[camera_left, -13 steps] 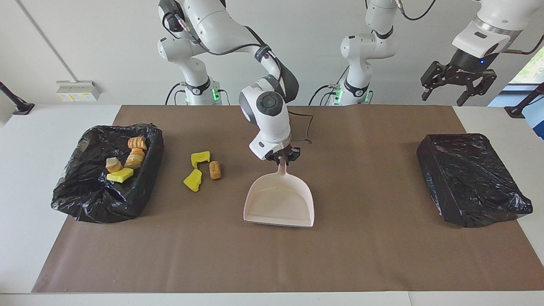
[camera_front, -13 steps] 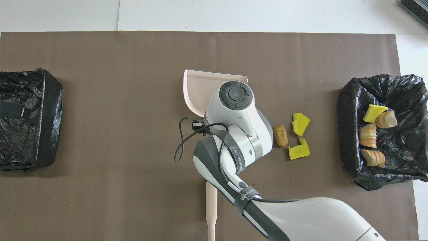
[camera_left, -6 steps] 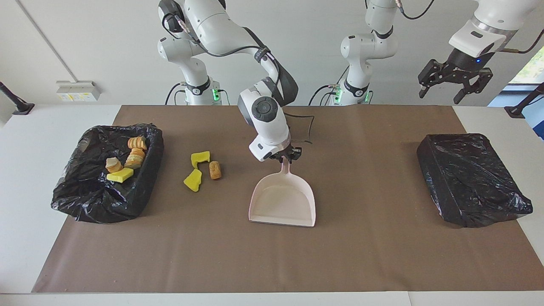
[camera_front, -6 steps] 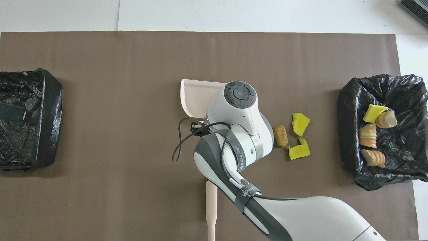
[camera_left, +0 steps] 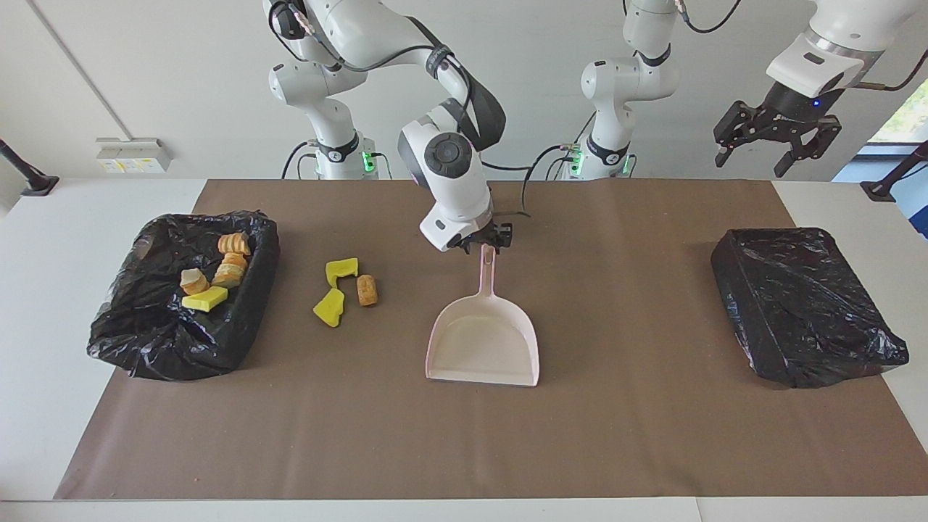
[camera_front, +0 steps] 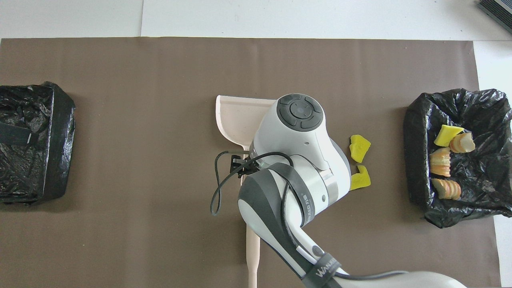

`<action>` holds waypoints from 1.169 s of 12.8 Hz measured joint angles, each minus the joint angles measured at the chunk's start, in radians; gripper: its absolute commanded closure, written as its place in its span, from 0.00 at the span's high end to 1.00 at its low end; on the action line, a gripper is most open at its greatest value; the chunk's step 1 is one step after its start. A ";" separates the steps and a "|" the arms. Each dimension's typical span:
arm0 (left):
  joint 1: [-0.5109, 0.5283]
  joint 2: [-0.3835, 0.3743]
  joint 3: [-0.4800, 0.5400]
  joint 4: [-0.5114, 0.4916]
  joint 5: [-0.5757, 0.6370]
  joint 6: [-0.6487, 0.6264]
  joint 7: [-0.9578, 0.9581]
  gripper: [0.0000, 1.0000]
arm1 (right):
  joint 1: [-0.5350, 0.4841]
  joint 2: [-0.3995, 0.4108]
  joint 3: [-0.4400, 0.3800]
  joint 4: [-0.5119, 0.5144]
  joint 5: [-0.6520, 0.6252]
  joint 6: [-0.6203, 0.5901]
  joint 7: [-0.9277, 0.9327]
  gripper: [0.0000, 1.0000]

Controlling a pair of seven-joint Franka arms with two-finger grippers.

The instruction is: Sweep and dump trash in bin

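— Where is the right gripper (camera_left: 487,241)?

— Upper middle of the facing frame, right at the tip of the pink dustpan's (camera_left: 482,348) handle. I cannot tell whether it grips the handle or stands clear of it. In the overhead frame my own arm covers that spot.

— And the dustpan?

— Flat on the brown mat (camera_left: 580,442), centre of the facing frame, handle toward the robots, mouth toward the bottom edge.

— The trash?

— Left of centre in the facing frame, two yellow sponge bits (camera_left: 341,270) (camera_left: 330,307) lie on the mat with the brown cork lump (camera_left: 367,290) just beside them, between the dustpan and the bin (camera_left: 145,333). At the frame's left, the black-lined bin holds tan bread slices (camera_left: 230,272) and another yellow sponge piece (camera_left: 205,298).

— The left gripper (camera_left: 754,161)?

— It waits high in the upper right of the facing frame, jaws spread wide, holding nothing. Below it, at the frame's right, sits a black bag-covered box (camera_left: 805,304).
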 measured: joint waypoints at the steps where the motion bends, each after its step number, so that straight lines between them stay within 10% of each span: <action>1: 0.000 0.000 -0.004 0.000 0.000 0.000 -0.001 1.00 | 0.004 -0.059 0.002 -0.047 0.001 -0.018 -0.001 1.00; 8: -0.148 0.007 -0.024 -0.059 0.000 0.090 -0.028 1.00 | 0.249 -0.339 0.011 -0.532 0.088 0.156 0.047 1.00; 15: -0.408 0.121 -0.031 -0.331 0.000 0.533 -0.210 1.00 | 0.404 -0.376 0.010 -0.774 0.152 0.336 0.103 0.93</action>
